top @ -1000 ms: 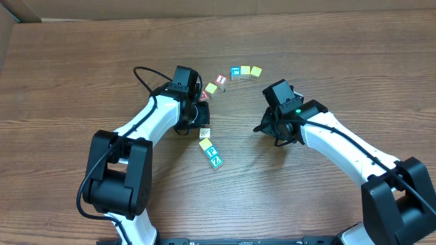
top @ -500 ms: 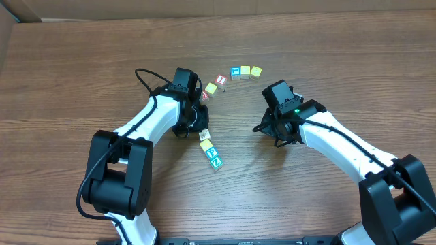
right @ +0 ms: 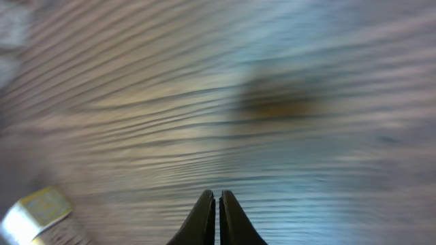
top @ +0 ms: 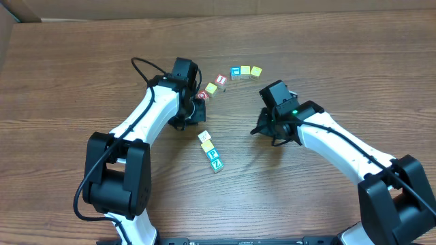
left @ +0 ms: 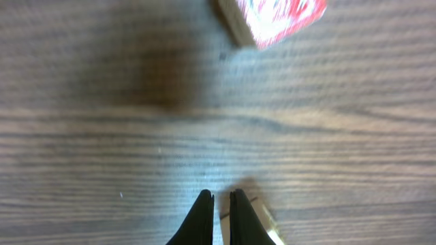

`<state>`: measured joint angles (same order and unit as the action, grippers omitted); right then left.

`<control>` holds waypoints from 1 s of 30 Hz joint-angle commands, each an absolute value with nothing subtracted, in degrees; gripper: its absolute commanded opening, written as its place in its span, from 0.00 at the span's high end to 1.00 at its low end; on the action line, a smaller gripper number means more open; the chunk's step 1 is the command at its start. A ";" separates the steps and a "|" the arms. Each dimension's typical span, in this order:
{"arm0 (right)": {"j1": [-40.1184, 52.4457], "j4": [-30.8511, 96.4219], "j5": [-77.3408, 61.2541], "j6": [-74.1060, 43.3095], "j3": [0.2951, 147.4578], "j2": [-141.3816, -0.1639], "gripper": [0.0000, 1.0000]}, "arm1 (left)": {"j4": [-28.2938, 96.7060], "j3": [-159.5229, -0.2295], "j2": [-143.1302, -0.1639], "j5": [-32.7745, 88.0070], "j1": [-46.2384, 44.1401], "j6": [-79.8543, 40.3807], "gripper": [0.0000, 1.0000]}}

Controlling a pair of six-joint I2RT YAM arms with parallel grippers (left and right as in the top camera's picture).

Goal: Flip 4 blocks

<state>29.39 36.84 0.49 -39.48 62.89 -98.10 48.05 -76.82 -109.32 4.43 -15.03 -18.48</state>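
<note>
Wooden blocks (top: pixel 207 145): 4 in diagonal row, frame centre, on worktop (top: pixel 68 102); cream block (top: pixel 204 136) uppermost, then yellow block (top: pixel 206 145), blue block (top: pixel 210 154), teal block (top: pixel 216 165). I read left gripper (left: pixel 219 207) clenched, empty, just beside cream block. Right gripper (right: pixel 218 204) clenched, empty, well right of row. Red-faced cube (left: pixel 272 17) at top of left wrist view.

Robotics lab bench: wood-grain table (top: pixel 61 95), left arm (top: pixel 146 116), right arm (top: pixel 340 139) mounted at edge.
</note>
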 commanded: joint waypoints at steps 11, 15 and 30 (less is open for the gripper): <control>37.15 21.30 -8.23 -32.51 63.70 -104.95 0.96 | 48.25 -78.11 -109.08 3.62 -15.40 -19.33 0.96; 38.15 18.87 -8.25 -32.51 63.70 -106.02 0.96 | 48.27 -78.11 -109.10 3.31 -15.35 -20.45 0.96; 38.63 11.40 -12.16 -32.49 63.70 -111.53 0.96 | 52.99 -78.11 -109.10 -5.43 -10.31 -32.38 0.96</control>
<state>38.30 11.97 -10.15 -33.17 62.89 -111.04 52.77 -77.23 -109.32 -4.38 -12.73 -29.32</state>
